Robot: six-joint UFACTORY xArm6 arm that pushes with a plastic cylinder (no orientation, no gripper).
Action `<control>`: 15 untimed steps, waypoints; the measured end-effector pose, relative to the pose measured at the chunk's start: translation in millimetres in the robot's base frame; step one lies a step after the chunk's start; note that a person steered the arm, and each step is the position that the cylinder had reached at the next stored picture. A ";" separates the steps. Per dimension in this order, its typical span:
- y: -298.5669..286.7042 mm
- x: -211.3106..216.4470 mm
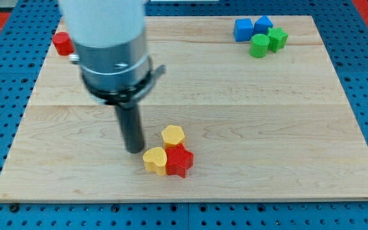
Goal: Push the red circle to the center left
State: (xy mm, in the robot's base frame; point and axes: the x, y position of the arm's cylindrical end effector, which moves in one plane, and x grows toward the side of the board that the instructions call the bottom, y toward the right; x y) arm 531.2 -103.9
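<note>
Eight blocks sit on the wooden board (235,96). From the one camera view, the red circle (61,43) lies at the top-left corner, partly hidden by the arm. The rod has no pincer; its tip (133,151) rests well away, just left of the yellow heart (154,160), the yellow hexagon (172,136) and the red star (179,160). Best to circle above the circle, then push it straight down the left edge.

No readable text, label, brand, number or sign anywhere on the board, blocks or arm.
</note>
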 end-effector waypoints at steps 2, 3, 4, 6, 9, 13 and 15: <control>-140.7 -85.7; -191.4 -154.3; -200.4 -189.4; -162.5 -274.0; -37.5 -150.0; -76.7 -149.5; -105.7 -156.8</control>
State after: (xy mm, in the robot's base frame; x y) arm 374.4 -209.7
